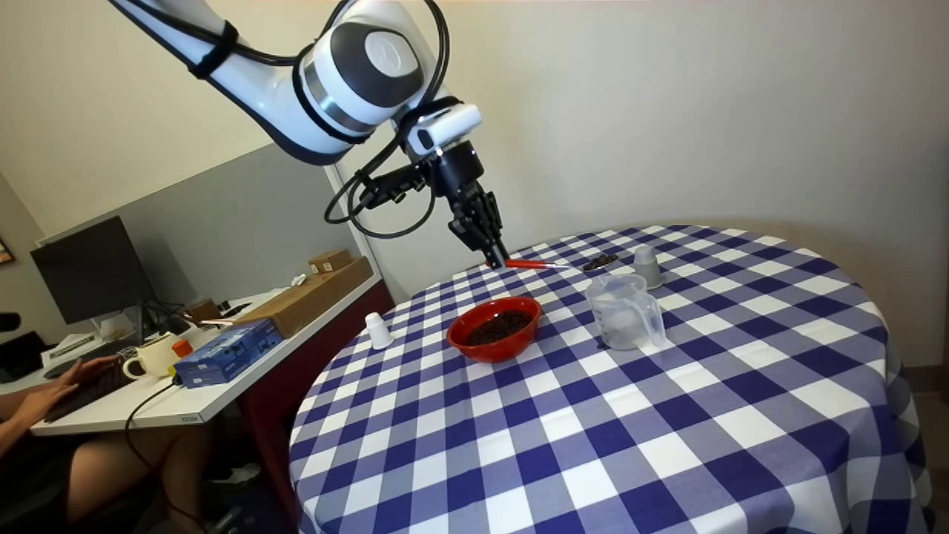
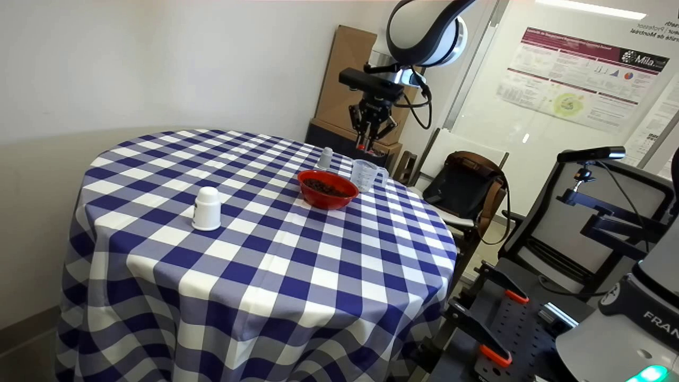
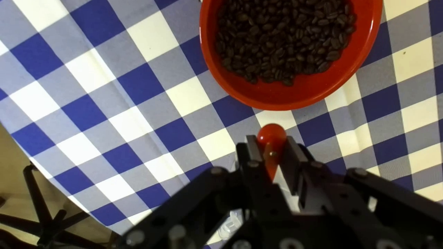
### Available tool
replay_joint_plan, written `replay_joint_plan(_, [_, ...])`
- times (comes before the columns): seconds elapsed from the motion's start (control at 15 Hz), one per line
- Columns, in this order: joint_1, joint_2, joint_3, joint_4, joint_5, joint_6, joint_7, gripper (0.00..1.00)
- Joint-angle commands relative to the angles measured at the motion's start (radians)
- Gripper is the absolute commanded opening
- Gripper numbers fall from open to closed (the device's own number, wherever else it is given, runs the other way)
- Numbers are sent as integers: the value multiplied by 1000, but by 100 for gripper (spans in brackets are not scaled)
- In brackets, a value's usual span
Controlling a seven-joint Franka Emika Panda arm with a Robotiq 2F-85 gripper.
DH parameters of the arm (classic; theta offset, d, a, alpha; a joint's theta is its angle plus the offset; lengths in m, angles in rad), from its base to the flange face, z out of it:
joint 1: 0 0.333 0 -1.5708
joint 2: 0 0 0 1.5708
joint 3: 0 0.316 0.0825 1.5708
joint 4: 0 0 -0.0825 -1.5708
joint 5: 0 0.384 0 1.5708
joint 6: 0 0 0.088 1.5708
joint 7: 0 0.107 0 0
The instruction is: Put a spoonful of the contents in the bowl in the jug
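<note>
Spoon (image 1: 528,264) in the claw (image 3: 271,139), beans (image 1: 599,262) aboard.
Claw pinches the red handle (image 3: 271,133); bowl (image 1: 506,351) and jug (image 1: 612,325) both stand lower, apart from it, on the table (image 1: 630,437).

The arm (image 1: 341,81) reaches down from above, claw (image 3: 271,141) pointing downward, its 2 fingers (image 3: 254,150) pinched close together.

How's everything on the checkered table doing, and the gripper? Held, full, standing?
Bowl: upright, partly filled with beans
Gripper: shut on the spoon
Spoon: held, loaded with beans
Jug: upright, no beans showing
White object: standing, wide end down
Grayish object: standing
Tablecloth: spread, edges hanging
</note>
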Motion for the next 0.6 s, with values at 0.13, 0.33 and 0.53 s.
replay_joint_plan(0.13, [10, 94, -9, 115, -32, -90, -7, 9])
replay_joint_plan(0.33, [27, 149, -11, 171, -54, -139, -3, 9])
replay_joint_plan(0.53, [45, 199, -14, 231, -80, -188, -3, 9])
